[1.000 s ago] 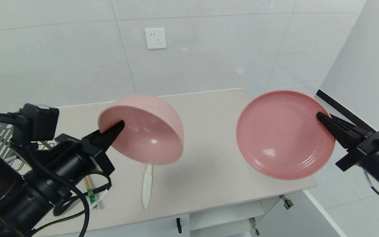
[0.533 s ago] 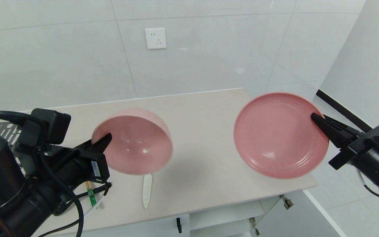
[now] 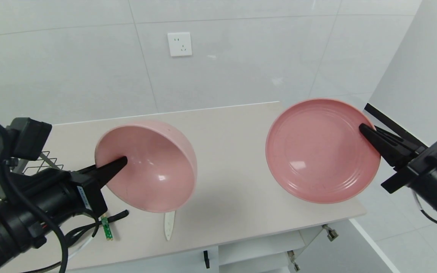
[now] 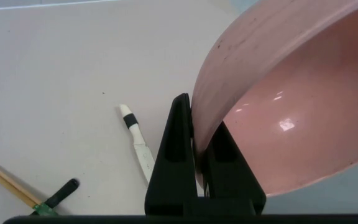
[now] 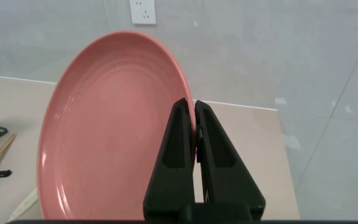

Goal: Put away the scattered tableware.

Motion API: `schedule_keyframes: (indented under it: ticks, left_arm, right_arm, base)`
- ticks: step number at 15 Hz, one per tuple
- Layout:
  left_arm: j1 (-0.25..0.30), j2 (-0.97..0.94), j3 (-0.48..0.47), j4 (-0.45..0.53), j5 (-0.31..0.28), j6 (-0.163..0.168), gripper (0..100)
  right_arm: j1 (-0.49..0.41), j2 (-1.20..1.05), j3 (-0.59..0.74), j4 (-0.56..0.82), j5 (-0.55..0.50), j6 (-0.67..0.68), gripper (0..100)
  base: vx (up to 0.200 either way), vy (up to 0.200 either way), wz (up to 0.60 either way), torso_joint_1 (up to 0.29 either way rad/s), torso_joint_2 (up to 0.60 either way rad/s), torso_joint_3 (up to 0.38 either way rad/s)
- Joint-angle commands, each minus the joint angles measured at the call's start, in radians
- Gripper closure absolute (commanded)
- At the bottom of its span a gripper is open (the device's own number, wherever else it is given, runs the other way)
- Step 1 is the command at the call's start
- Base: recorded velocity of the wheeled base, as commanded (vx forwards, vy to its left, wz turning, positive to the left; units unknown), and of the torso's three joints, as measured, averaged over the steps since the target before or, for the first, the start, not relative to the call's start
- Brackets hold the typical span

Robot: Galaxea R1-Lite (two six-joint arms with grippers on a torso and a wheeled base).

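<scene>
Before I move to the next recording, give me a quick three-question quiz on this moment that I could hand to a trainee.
1. True or false: the left hand grips the pink bowl by its rim, and the bowl is clear of the surface.
2. What does the right hand hold?
A) a pink plate, tilted on edge
B) a cup
C) nothing
3. Fill in: the white knife lies flat on the ____.

Key: 1 true; 2 A; 3 counter.

Pink bowl (image 3: 154, 167); pink ringed plate (image 3: 317, 149); white knife (image 3: 168, 225).
</scene>
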Motion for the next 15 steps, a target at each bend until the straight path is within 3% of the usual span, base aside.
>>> schedule_keyframes:
  ticks: [1, 2, 12, 15]
  left_arm:
    - [0.014, -0.018, 0.003, -0.001, 0.000, 0.001, 100]
    - [0.014, -0.015, 0.004, -0.001, 0.000, 0.001, 100]
    - [0.009, -0.010, 0.023, -0.002, 0.000, 0.009, 100]
    - [0.011, 0.013, 0.024, -0.039, 0.002, 0.004, 100]
  right_arm:
    - [0.010, -0.008, 0.002, -0.001, 0.000, -0.001, 100]
    - [0.010, -0.008, 0.002, -0.001, 0.000, -0.001, 100]
    - [0.010, -0.008, 0.000, -0.001, 0.000, -0.002, 100]
    - [0.008, -0.008, -0.004, -0.001, 0.000, -0.002, 100]
  base:
    - [0.000, 0.000, 0.00, 0.000, 0.00, 0.000]
    - [0.000, 0.000, 0.00, 0.000, 0.00, 0.000]
    - [-0.200, 0.000, 0.00, 0.000, 0.00, 0.002]
    - [0.000, 0.000, 0.00, 0.000, 0.00, 0.000]
